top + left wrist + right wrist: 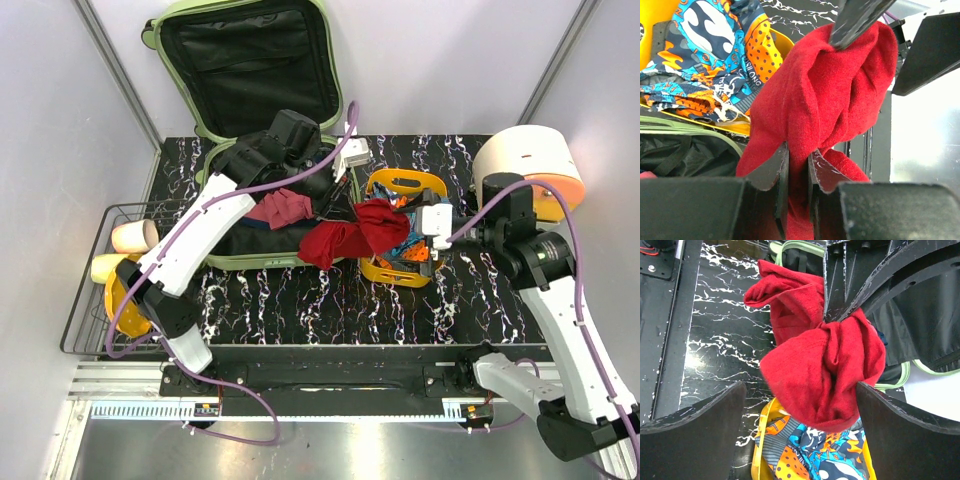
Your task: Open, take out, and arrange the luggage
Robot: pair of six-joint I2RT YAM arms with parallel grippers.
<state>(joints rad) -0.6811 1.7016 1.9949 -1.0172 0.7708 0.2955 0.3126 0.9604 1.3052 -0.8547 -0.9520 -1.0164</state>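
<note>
Clearly opened, the luggage (240, 50) sits left of centre at the back of the black marbled table (300, 300) – its lid stands upright against the back wall, black lining showing, and a maroon cloth (280, 208) lies in the lower half. The left gripper (798, 155) is nearly closed, its fingers pinching a fold of the red cloth (830, 95), which hangs bunched over the suitcase's right edge. The right gripper (800, 390) is spread wide – one finger on either side of the red bundle, not clamping it. Just below lies a yellow-orange tray (405, 182) holding a patterned blue-and-orange cloth (810, 455).
</note>
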